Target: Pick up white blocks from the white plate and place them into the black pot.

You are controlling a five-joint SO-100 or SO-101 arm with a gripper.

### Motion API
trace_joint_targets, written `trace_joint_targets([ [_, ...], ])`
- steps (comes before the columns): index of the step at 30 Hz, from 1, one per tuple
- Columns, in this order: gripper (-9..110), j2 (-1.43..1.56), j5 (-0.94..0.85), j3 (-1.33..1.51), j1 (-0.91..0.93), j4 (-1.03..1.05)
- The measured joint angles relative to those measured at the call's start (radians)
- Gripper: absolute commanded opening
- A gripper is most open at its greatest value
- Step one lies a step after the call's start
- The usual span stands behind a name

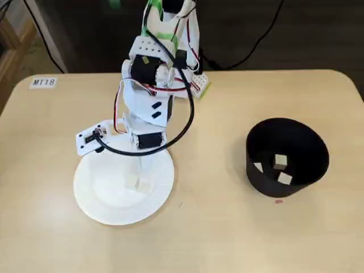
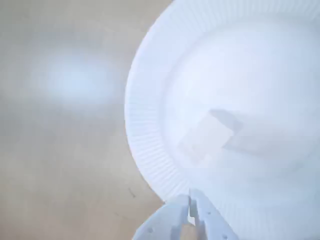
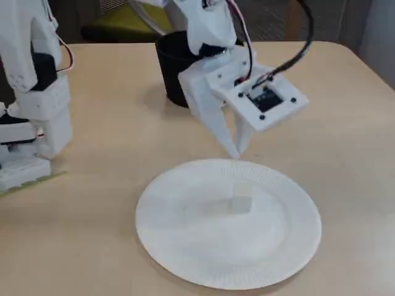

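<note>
One white block point(image 3: 241, 202) lies near the middle of the white plate point(image 3: 154, 246), also seen as a blurred cube point(image 2: 207, 135) in the wrist view and on the plate point(image 1: 85, 199) as a small cube point(image 1: 143, 186) in a fixed view. My gripper point(image 3: 237, 150) hangs a little above the plate's rim, apart from the block, its fingers together with nothing between them; its tips point(image 2: 191, 209) show at the bottom of the wrist view. The black pot point(image 1: 267, 182) stands to the right of the plate with three white blocks point(image 1: 280, 161) inside. In another fixed view the pot point(image 3: 170, 74) is partly hidden behind my arm.
The arm's base point(image 3: 31, 92) stands at the table's left in a fixed view. A black cable point(image 1: 182, 128) loops beside the wrist. A label reading MT18 point(image 1: 44, 82) sits at the back left corner. Bare tabletop lies between plate and pot.
</note>
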Motion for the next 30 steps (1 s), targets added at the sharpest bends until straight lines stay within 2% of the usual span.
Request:
trace_joint_targets([
  [3,-2,-0.023,0.037,-0.003,0.037,0.008],
  [6,16,-0.023,0.120,-0.003,0.069,0.009],
  [13,30,-0.057,0.230,-0.011,0.058,0.035],
  [27,24,-0.296,0.348,-0.256,0.057,0.210],
  [30,18,-0.345,0.364,-0.296,0.060,0.244],
])
